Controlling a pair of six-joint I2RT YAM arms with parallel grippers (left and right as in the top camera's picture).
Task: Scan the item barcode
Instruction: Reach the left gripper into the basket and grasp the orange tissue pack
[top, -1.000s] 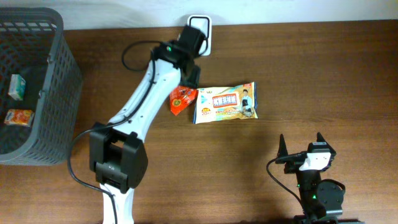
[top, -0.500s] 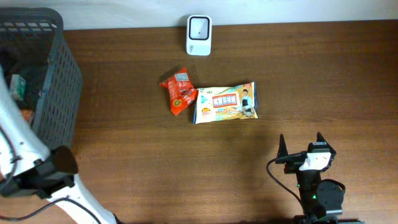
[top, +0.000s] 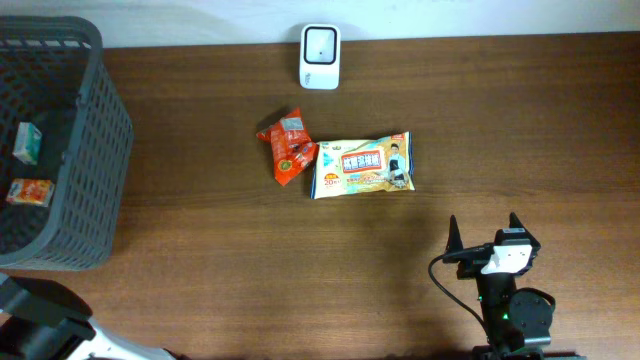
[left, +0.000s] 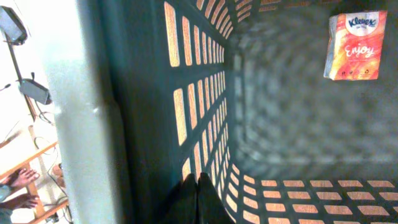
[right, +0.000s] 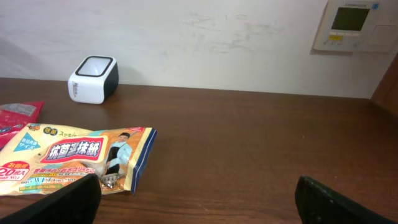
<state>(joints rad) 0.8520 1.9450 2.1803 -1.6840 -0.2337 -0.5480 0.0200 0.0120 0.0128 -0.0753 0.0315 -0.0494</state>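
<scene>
The white barcode scanner stands at the table's far edge, also seen as the scanner in the right wrist view. A red snack packet lies flat below it, touching a yellow wipes pack. My left gripper is shut with nothing in it; its camera looks at the dark basket wall and an orange tissue pack inside. In the overhead view only a piece of the left arm shows. My right gripper rests open near the front edge, well apart from the wipes pack.
A dark mesh basket fills the far left corner and holds a green-white box and an orange pack. A wall panel hangs behind the table. Bare brown tabletop lies between the items and the right gripper.
My left arm has swung from above the red packet, beside the scanner, away to the left, nearly out of the overhead view. Its jaws have shut. The red packet stays on the table. The right arm is still.
</scene>
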